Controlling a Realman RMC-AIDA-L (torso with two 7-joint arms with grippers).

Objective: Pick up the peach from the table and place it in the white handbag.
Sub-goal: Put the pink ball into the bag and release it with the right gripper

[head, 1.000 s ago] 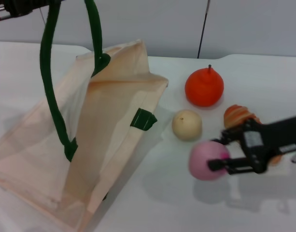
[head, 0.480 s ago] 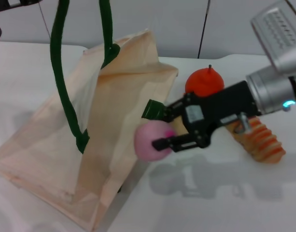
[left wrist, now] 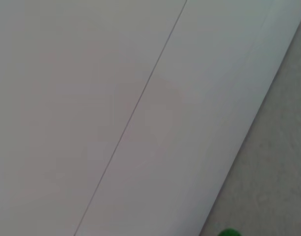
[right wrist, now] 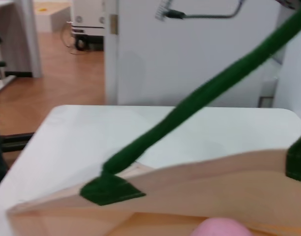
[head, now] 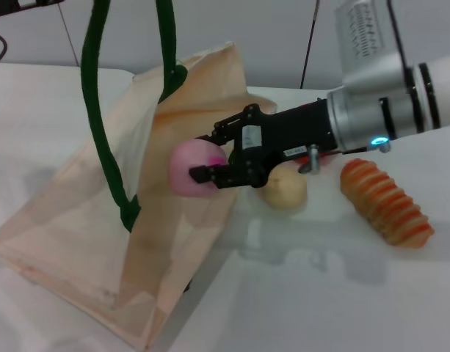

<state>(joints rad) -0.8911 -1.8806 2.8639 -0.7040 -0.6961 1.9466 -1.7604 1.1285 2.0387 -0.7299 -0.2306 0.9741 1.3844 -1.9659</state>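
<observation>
The pale pink peach (head: 189, 167) is held in my right gripper (head: 201, 157), whose black fingers are shut on it. It hangs at the open mouth of the white handbag (head: 70, 220), just above the inner cloth. The bag leans on the table with its dark green handles (head: 100, 110) pulled up and out past the top of the head view. In the right wrist view the peach's top (right wrist: 221, 227) shows just below the bag's rim (right wrist: 214, 172) and one green handle (right wrist: 199, 98). Only a dark piece of my left arm (head: 19, 4) shows at the top left corner.
A cream-beige round fruit (head: 285, 189) lies right of the bag, under my right arm. An orange ridged item (head: 386, 202) lies farther right. The white table (head: 320, 293) reaches to the front. The left wrist view shows a pale flat surface and a bit of green at the bottom edge.
My right gripper has carried the peach up and to the left, from the table by the cream fruit to the bag's mouth. The bag's handles have stayed raised.
</observation>
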